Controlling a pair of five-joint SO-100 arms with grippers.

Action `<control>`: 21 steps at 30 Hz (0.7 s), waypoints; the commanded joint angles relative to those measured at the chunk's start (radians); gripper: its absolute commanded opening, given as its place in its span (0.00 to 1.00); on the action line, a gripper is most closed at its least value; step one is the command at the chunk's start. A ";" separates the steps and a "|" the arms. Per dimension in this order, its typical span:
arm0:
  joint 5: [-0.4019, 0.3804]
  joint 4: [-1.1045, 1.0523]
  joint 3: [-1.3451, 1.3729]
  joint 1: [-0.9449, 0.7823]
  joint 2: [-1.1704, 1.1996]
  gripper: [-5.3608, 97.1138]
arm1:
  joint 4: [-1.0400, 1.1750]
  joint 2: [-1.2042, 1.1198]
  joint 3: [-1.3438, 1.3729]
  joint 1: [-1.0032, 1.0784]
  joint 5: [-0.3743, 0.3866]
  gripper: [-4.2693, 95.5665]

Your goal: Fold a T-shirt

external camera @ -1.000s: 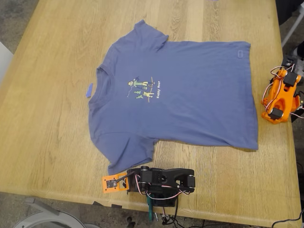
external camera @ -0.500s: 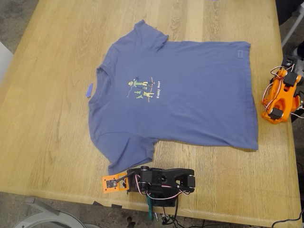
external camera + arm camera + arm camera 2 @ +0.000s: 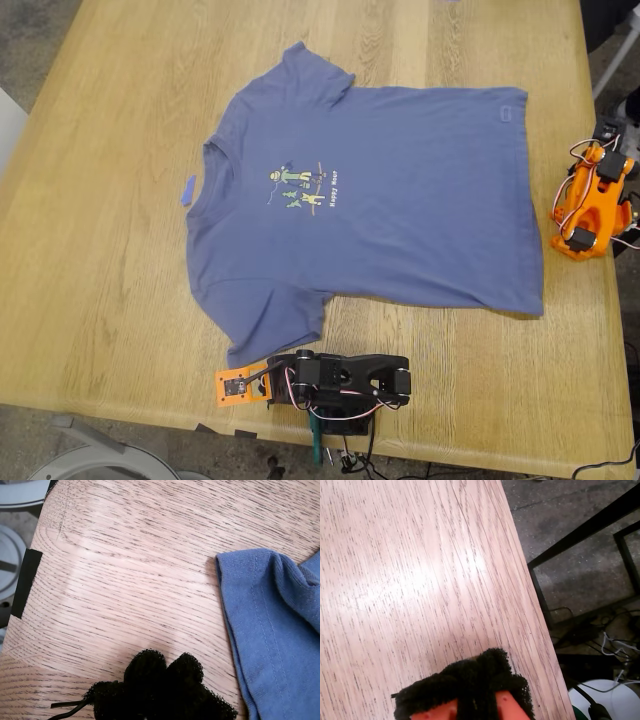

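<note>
The slate-blue T-shirt [image 3: 400, 215] lies flat and spread out on the wooden table [image 3: 110, 290], print side up, collar toward the exterior view's left. Its green-and-yellow chest print [image 3: 305, 187] shows. My first arm, the black one [image 3: 345, 378], sits folded at the table's near edge, just below one sleeve. In the first wrist view my first gripper [image 3: 165, 675] shows black foam pads pressed together, holding nothing, a little apart from the sleeve hem [image 3: 265, 630]. My second arm, the orange one [image 3: 592, 200], rests at the exterior view's right. My second gripper [image 3: 472, 675] is shut over bare wood.
A tiny blue scrap [image 3: 188, 189] lies beside the collar. A strip of black tape [image 3: 25, 582] marks the table edge near my first gripper. Past the table edge by my second gripper are floor, a black frame [image 3: 580, 535] and cables [image 3: 600, 640].
</note>
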 commanded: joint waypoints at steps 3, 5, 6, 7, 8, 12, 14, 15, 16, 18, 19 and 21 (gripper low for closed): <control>0.000 0.008 -0.014 0.009 0.107 0.05 | -0.005 -0.003 0.067 0.000 0.003 0.08; 0.000 0.008 -0.014 0.009 0.107 0.05 | -0.005 -0.003 0.067 0.000 0.003 0.08; 0.000 0.008 -0.014 0.009 0.107 0.05 | -0.005 -0.003 0.067 0.000 0.003 0.08; 0.000 0.008 -0.014 0.009 0.107 0.05 | -0.005 -0.003 0.067 0.000 0.003 0.08; 0.000 0.008 -0.014 0.009 0.107 0.05 | -0.005 -0.003 0.067 0.000 0.003 0.08; 0.000 0.008 -0.014 0.009 0.107 0.05 | -0.005 -0.003 0.067 0.000 0.003 0.08; 0.000 0.008 -0.014 0.009 0.107 0.05 | -0.005 -0.003 0.067 0.000 0.003 0.08; 0.000 0.008 -0.014 0.009 0.107 0.05 | -0.005 -0.003 0.067 -0.002 0.003 0.08; 0.000 0.008 -0.014 0.009 0.107 0.05 | -0.005 -0.003 0.067 -0.006 0.003 0.08; -0.038 0.009 -0.014 0.009 0.106 0.05 | -0.005 -0.003 0.067 -0.014 0.003 0.08; -0.098 0.009 -0.014 0.009 0.104 0.05 | -0.005 -0.003 0.067 -0.015 0.003 0.08; -0.169 0.009 -0.014 0.009 0.095 0.05 | -0.005 -0.003 0.067 -0.015 0.003 0.09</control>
